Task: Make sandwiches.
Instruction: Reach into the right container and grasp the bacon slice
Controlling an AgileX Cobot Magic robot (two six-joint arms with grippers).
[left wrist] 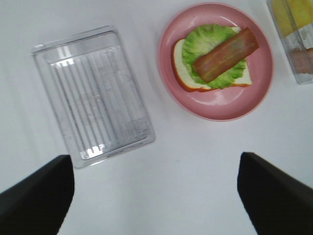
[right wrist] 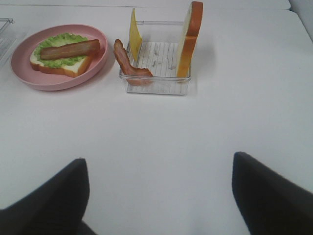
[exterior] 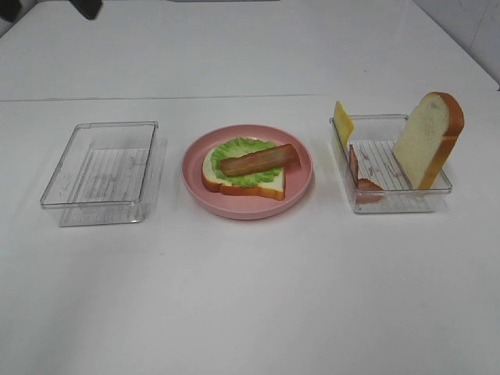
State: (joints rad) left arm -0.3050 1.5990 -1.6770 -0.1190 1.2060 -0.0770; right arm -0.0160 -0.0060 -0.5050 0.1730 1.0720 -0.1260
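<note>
An open sandwich (exterior: 244,166) lies on the round pink plate (exterior: 301,183) in the middle of the table: a bread slice, a green lettuce leaf (exterior: 241,148) and one bacon strip (exterior: 258,160) on top. It also shows in the left wrist view (left wrist: 215,58) and the right wrist view (right wrist: 63,56). The clear tray on the right (exterior: 391,205) holds an upright bread slice (exterior: 428,137), a yellow cheese slice (exterior: 342,121) and a bacon strip (exterior: 364,178). My left gripper (left wrist: 156,200) is open and empty, above the table near the plate. My right gripper (right wrist: 159,200) is open and empty, in front of the right tray.
An empty clear tray (exterior: 101,176) stands left of the plate and also shows in the left wrist view (left wrist: 93,98). A dark part (exterior: 86,8) sits at the far top left edge. A table seam runs behind the trays.
</note>
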